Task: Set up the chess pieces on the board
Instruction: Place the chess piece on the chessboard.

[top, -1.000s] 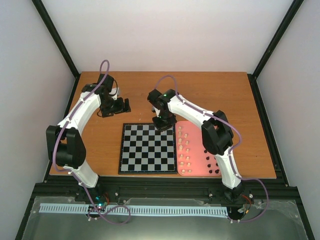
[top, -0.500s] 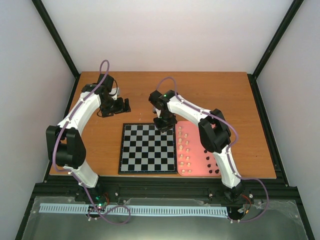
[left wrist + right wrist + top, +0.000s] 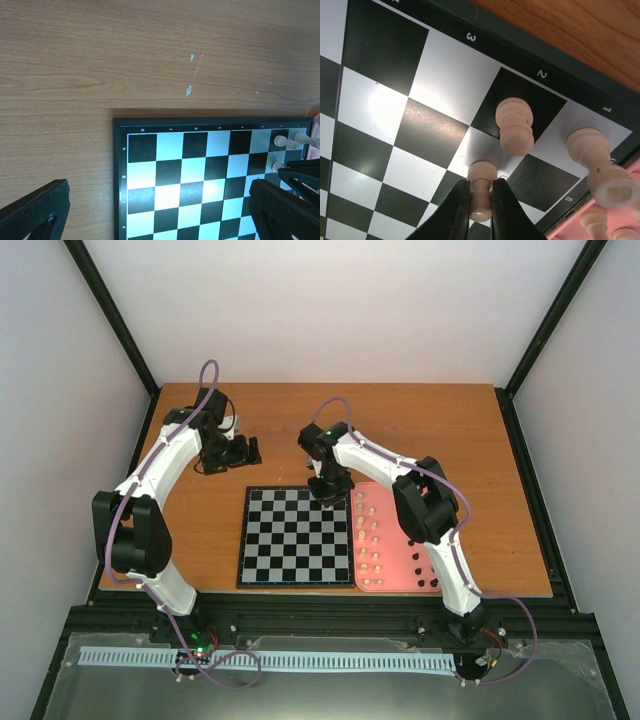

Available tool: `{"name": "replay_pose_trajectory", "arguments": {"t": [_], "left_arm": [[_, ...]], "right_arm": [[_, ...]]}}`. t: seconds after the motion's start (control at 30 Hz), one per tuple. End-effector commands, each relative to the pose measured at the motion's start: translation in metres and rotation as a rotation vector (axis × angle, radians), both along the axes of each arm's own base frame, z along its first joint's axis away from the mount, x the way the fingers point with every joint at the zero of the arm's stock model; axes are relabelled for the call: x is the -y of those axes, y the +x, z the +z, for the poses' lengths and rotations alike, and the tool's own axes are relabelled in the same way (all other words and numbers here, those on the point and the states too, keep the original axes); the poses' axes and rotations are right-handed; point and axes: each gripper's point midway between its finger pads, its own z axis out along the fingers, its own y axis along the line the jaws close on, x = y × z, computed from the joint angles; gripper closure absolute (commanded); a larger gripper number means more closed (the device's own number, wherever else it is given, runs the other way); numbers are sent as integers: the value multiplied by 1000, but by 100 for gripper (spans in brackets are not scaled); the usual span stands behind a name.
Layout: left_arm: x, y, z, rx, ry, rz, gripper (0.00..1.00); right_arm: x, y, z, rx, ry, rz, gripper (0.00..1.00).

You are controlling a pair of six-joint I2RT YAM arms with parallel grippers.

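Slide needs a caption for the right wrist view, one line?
Right gripper pinches a cream chess piece at the board corner, beside two cream pieces already placed; pink tray alongside.

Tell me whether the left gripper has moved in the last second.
No. The left gripper keeps its place over the table, beyond the board's far left corner.

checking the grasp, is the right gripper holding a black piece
No, the right gripper is shut on a cream-white piece.
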Motion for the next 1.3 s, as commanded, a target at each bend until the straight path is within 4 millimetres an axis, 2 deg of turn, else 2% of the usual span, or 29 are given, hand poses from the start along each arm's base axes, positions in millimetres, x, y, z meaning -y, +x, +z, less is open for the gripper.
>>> {"name": "replay_pose_trajectory", "arguments": {"t": [0.0,0.5,0.73,0.87,1.03,1.17,1.27], "left_arm": [[2,3,6,23,-8,0,0],[2,3,6,24,-9,0,0],[2,2,6,24,-10,0,0],[2,2,6,25,-9,0,0],[1,2,6,23,-3,1,0],[2,3,5,20,-4,2,0],[2,3,5,20,-6,1,0]], "right_arm": [[0,9,-2,20,-5,-2,93],[-1,12,-5,19,-8,-4,93],[-3,11,6,26,18,6,84],[-9,10,26,40,71,17,79],[-17,6,68,68,150,31,71],[-10,8,102,126,151,20,57],[5,10,112,162,118,-3,48]]}}
